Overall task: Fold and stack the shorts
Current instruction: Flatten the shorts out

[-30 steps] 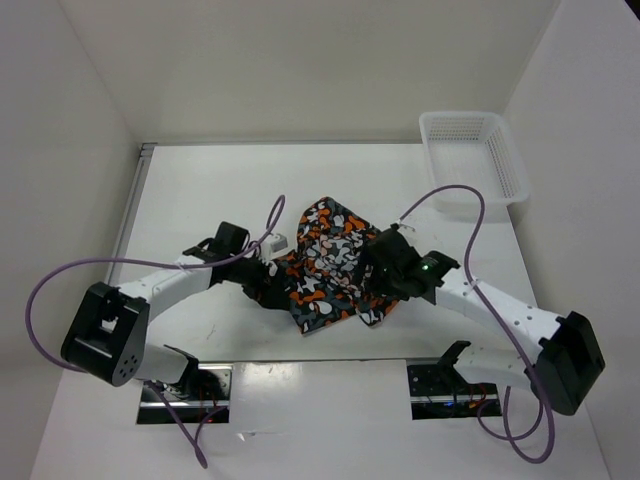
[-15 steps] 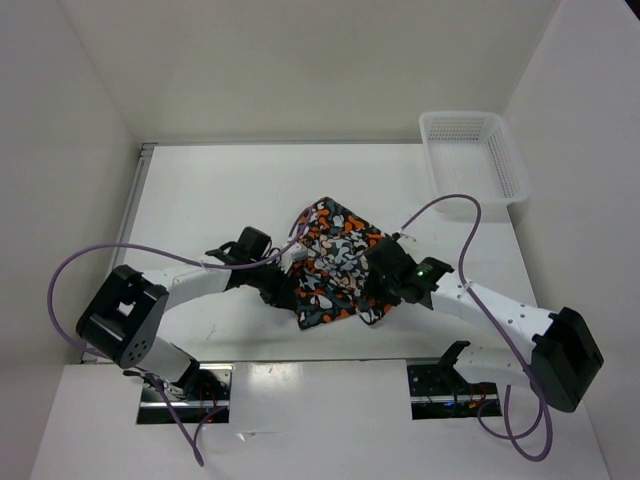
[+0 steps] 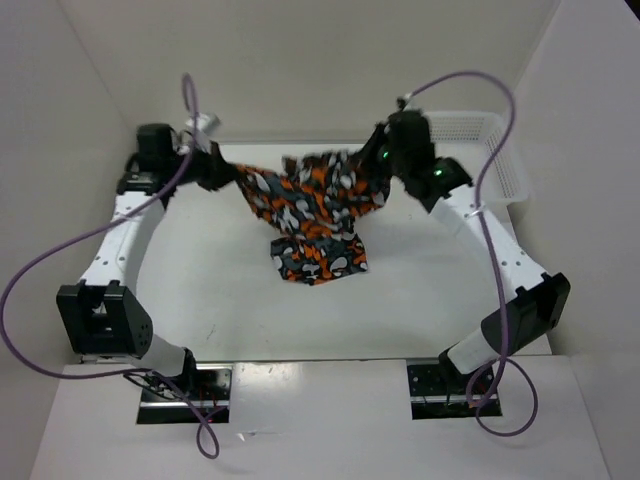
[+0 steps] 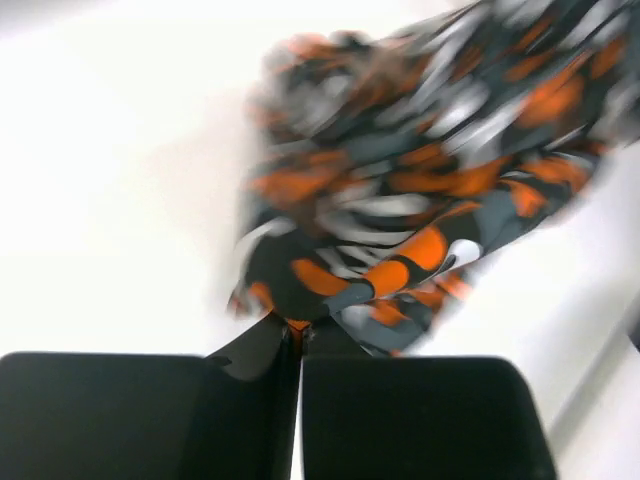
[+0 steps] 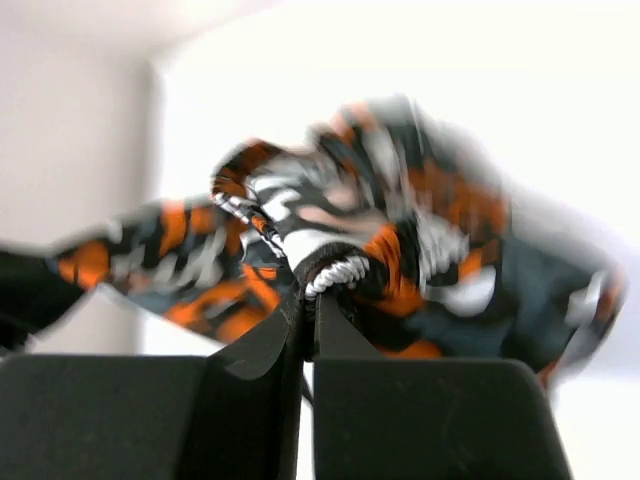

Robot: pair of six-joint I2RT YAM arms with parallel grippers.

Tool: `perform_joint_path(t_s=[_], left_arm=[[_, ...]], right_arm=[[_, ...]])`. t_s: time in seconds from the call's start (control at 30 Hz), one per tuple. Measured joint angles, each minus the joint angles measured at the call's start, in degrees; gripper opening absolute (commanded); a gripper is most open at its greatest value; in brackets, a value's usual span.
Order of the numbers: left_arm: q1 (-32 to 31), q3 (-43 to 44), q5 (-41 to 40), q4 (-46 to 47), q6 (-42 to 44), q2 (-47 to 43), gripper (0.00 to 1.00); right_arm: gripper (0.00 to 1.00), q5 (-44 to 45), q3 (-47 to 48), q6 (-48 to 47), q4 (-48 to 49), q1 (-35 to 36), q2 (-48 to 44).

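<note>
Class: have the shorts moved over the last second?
Yes. The shorts moved from mid-table toward the far wall, now level with the white mesh basket, held by the left gripper and right gripper.

Robot lab test cell, not a lived-in room

A bare white tabletop point(image 3: 200, 290) is boxed in by plain white walls point(image 3: 300, 70). A left arm point(image 3: 125, 225) and a right arm point(image 3: 495, 255) are bolted to metal plates point(image 3: 220, 385) at its near edge, trailing loose purple cables point(image 3: 465, 74). A white mesh basket point(image 3: 500, 150) sits at its far right corner.
</note>
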Motion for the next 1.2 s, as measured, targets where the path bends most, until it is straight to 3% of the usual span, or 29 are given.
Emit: perform_joint_path(t_s=[0.1, 0.23, 0.33, 0.53, 0.63, 0.8, 0.87, 0.9, 0.93, 0.97, 1.0, 1.07, 1.13, 1.2], left_arm=[[9.0, 11.4, 2.9, 0.7, 0.0, 0.3, 0.00], [17.0, 17.6, 6.6, 3.3, 0.0, -0.2, 0.00], [18.0, 15.6, 8.2, 4.3, 0.0, -1.6, 0.00], [17.3, 5.0, 10.2, 4.6, 0.0, -3.5, 0.00], [17.3, 2.7, 10.9, 4.0, 0.0, -3.3, 0.00], [17.3, 2.2, 11.5, 4.1, 0.0, -3.6, 0.00], [17.3, -0.4, 11.4, 4.1, 0.0, -5.6, 0.12], [17.3, -3.0, 11.3, 3.8, 0.0, -7.5, 0.27], [17.3, -5.5, 11.2, 3.1, 0.2, -9.6, 0.48], [17.6, -8.6, 11.1, 2.3, 0.2, -12.2, 0.79], [17.7, -11.6, 11.0, 1.2, 0.3, -14.9, 0.85], [18.0, -16.9, 10.6, -1.0, 0.1, -20.0, 0.92], [18.2, -20.0, 9.9, -3.0, 0.1, -23.7, 0.97], [18.2, -21.2, 8.8, -3.7, 0.1, -25.1, 0.97]], right_arm=[[0.00, -4.5, 14.8, -3.3, 2.3, -8.2, 2.0], [0.01, -8.4, 19.8, -4.9, 5.9, -13.1, -1.0], [0.02, -11.0, 10.5, -4.8, 8.7, -12.9, -7.3], [0.02, -14.3, -17.0, -1.5, 9.2, -12.6, -15.9], [0.02, -15.0, -21.6, -0.5, 6.8, -12.6, -15.8], [0.01, -16.1, -19.8, -0.4, 7.7, -12.6, -16.0], [0.01, -16.7, -20.3, -0.4, 9.3, -12.6, -17.4], [0.01, -17.0, -21.6, -0.4, 10.2, -12.6, -19.0], [0.05, -17.0, -23.7, -0.4, 11.0, -12.6, -21.3], [0.14, -16.8, -26.8, -0.2, 11.6, -12.6, -24.8], [0.38, -16.6, -30.4, 0.3, 11.5, -12.6, -28.7], [0.62, -15.4, -37.0, 2.1, 9.7, -12.6, -36.7], [0.73, -14.5, -42.9, 4.0, 7.2, -12.6, -45.2], [0.73, -14.1, -45.9, 6.0, 5.1, -12.6, -50.5]])
